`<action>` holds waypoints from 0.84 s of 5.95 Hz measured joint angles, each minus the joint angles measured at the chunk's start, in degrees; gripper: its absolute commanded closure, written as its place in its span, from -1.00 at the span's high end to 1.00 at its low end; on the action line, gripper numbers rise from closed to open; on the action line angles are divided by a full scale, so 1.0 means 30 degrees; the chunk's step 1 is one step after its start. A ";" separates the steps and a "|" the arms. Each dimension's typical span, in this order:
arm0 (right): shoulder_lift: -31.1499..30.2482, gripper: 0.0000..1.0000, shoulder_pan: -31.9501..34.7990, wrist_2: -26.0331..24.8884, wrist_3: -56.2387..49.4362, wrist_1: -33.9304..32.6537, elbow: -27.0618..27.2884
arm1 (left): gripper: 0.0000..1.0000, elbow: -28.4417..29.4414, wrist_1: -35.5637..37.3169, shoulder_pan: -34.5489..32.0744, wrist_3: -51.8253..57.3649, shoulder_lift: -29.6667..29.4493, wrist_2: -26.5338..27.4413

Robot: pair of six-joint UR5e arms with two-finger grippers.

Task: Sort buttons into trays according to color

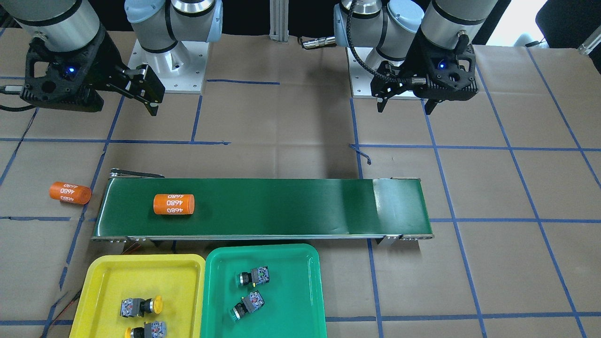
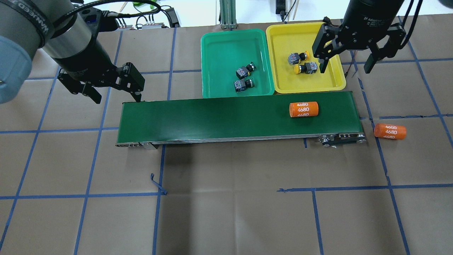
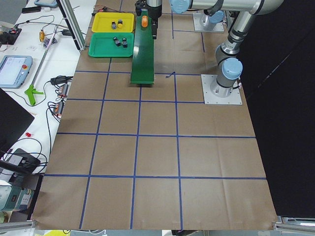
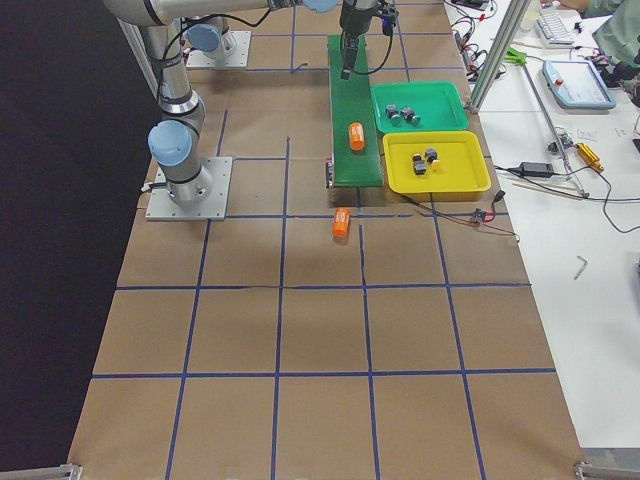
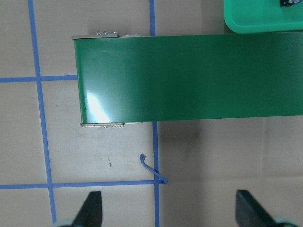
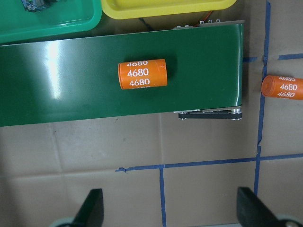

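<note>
A: What's in the yellow tray [image 1: 108,281]?

B: Two switches, both on their sides: a yellow-capped button [image 1: 141,306] and, close beside it, a second yellow-capped button [image 1: 148,331]. I see nothing else in there.

A: And the green tray [image 1: 291,300]?

B: It sits right beside the yellow one, across the conveyor belt [image 1: 281,206] from the robot. It holds a green-capped button [image 1: 253,277] and a second green-capped button [image 1: 247,304], also tipped over and close together.

A: Anything riding on the belt?

B: One orange cylinder [image 1: 173,204] marked 4680, lying on its side toward the robot's right end. A second orange cylinder [image 1: 70,192] lies just off that end, on the brown tabletop [image 1: 281,117].

A: And the pincers?

B: The left pincer [image 2: 116,96] hangs above the belt's other end with its fingers spread wide and nothing between them. The right pincer [image 2: 345,67] hangs in the air near the yellow tray's outer end, also wide open and empty. All four buttons lie in the trays, each in the tray of its own colour.
</note>
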 measured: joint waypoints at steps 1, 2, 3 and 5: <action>-0.0067 1.00 0.0012 -0.0006 0.0162 -0.0869 0.0365 | 0.97 0.0000 0.0000 -0.0001 0.0005 0.0000 0.0008; -0.0030 1.00 0.0015 0.0053 0.0206 -0.1233 0.0467 | 0.97 0.0000 0.0000 -0.0001 0.0004 0.0000 0.0021; 0.0020 1.00 0.0018 0.0117 0.0210 -0.1360 0.0487 | 0.97 0.0000 0.0000 -0.0001 0.0005 0.0000 0.0027; 0.0165 1.00 0.0019 0.0363 0.0176 -0.1404 0.0517 | 0.97 0.0001 -0.0001 0.0000 -0.0008 0.0000 0.0029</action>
